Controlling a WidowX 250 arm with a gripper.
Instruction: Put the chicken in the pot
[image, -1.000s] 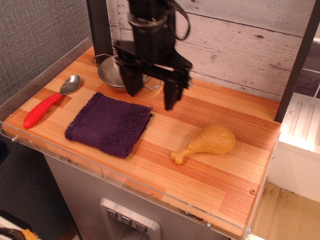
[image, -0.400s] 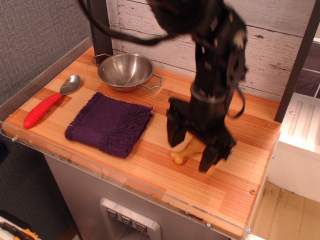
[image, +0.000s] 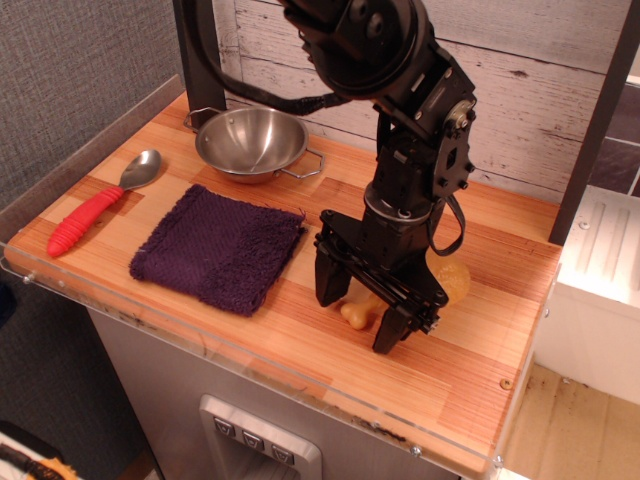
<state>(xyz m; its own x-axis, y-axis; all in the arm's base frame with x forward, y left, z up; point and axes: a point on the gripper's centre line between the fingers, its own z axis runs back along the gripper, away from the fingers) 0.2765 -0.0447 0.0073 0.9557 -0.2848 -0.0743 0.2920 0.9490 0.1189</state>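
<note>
On the counter (image: 470, 350), gripper (image: 361, 313) lowered over chicken (image: 453, 279), jaws spread wide astride its bone end, nothing clamped, pot (image: 252, 142) well apart.

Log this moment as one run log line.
phase: pre-grasp | end effector: open, straddling chicken bone end | chicken: on table, not lifted | pot: empty, back left

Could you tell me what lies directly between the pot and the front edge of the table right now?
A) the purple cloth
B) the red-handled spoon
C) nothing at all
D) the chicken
A: the purple cloth lies flat just in front of the pot, while the spoon sits off to the side and the chicken is under the gripper.
</note>
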